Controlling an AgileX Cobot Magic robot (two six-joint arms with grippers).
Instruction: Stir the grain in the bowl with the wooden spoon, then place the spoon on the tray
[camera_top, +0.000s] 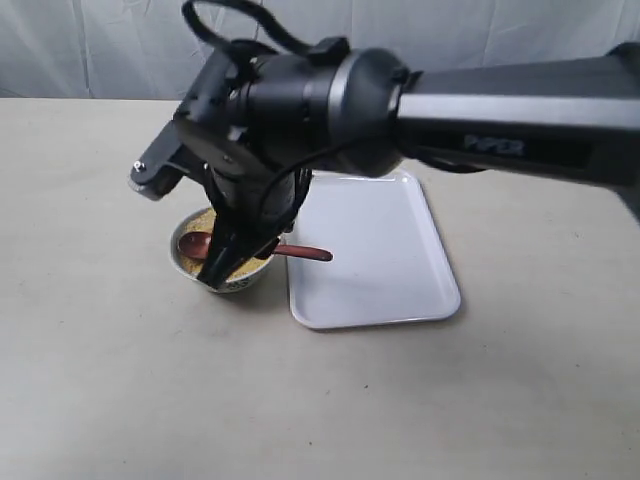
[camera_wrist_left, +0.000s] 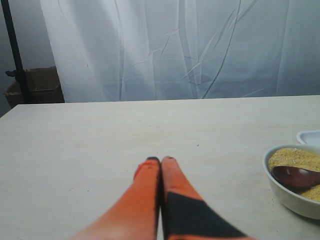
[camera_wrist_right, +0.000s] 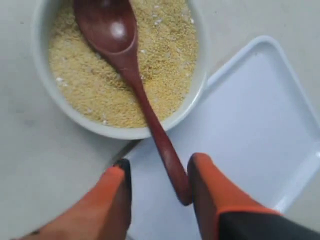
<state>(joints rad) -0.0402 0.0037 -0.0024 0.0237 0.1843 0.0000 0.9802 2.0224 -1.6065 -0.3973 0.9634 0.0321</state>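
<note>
Right fingers are spread to either side of the spoon handle's end, not yet closed on it. Its head is sunk in the grain in the bowl, and the handle is laid over the rim above the tray just beside. Left fingers are pressed together, empty, over the desk. Grasping, stirring and placing are judged to remain.

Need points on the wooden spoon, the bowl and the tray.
wooden spoon (camera_wrist_right: 144, 105), right wrist view, middle of its handle.
bowl (camera_wrist_right: 115, 131), right wrist view, white rim.
tray (camera_top: 380, 250), exterior view, bare flat floor.
</note>
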